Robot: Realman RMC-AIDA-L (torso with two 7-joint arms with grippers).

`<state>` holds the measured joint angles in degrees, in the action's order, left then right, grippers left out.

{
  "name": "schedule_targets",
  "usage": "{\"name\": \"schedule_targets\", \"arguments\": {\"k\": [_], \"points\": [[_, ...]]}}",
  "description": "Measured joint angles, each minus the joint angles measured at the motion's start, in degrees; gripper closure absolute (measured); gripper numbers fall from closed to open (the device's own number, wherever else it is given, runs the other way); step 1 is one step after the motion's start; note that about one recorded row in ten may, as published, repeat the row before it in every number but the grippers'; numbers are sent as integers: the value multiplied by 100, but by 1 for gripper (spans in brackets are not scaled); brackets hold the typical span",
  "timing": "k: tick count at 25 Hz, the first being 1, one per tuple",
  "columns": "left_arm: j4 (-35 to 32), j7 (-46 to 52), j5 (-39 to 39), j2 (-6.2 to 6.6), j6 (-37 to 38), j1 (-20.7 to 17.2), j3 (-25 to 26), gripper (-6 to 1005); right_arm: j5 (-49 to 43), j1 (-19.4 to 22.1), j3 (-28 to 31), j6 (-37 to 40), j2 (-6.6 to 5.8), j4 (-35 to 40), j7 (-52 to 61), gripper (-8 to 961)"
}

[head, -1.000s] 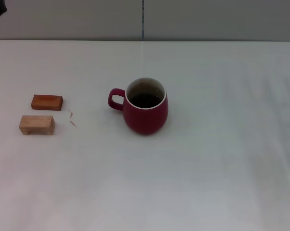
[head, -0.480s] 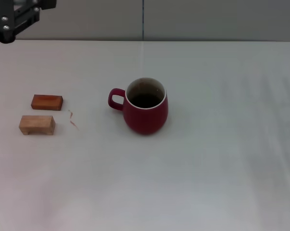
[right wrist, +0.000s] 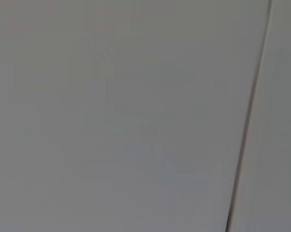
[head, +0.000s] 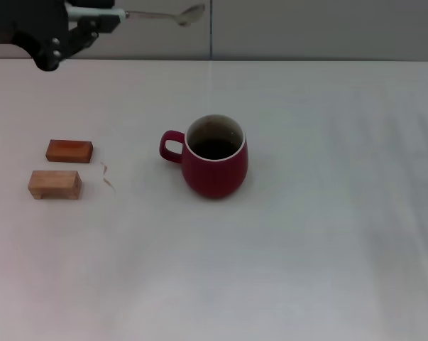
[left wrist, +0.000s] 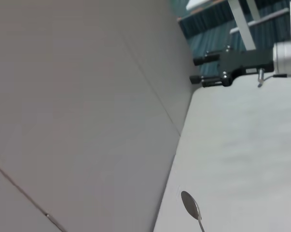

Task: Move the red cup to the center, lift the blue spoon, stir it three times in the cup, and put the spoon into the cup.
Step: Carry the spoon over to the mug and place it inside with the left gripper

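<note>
White worktop [head: 327, 249] runs back to a grey wall, the red cup [head: 214, 158] standing mid-surface, handle toward two wooden blocks [head: 61, 168] on the robot's left. Half a second ago the spoon was unseen; now the left gripper [head: 93, 19], clamped on the handle, carries the blue spoon [head: 157, 15] level and high at the back. Lifting looks done, stirring next; the right gripper is empty.

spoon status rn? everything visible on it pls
The blue spoon is off the table, held by the left gripper at the far left, well above and behind the red cup. It lies roughly level, with its shiny grey metal bowl pointing toward the robot's right. A thin metal neck runs back to a pale handle that sits between the fingers, mostly hidden. The left wrist view shows only the oval bowl and a bit of neck. Nothing else touches it.
</note>
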<state>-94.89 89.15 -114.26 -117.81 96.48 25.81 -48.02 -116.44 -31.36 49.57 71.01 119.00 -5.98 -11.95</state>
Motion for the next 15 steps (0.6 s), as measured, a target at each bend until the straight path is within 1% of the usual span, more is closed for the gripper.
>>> {"name": "schedule_targets", "arguments": {"k": [3, 9, 10, 11, 15], "points": [[-384, 266, -489, 23, 160, 84, -321, 860, 1, 7, 5, -2, 1, 0, 0, 337], [-698, 458, -874, 35, 372, 137, -587, 861, 8, 7, -27, -5, 1, -1, 0, 336], [-789, 539, -1063, 36, 405, 161, -801, 861, 8, 7, -34, -6, 1, 0, 0, 336], [-789, 539, -1063, 36, 405, 161, -801, 861, 8, 7, -34, -6, 1, 0, 0, 336], [-881, 687, -1463, 15, 465, 286, -1184, 861, -6, 7, -50, -9, 1, 0, 0, 336]]}}
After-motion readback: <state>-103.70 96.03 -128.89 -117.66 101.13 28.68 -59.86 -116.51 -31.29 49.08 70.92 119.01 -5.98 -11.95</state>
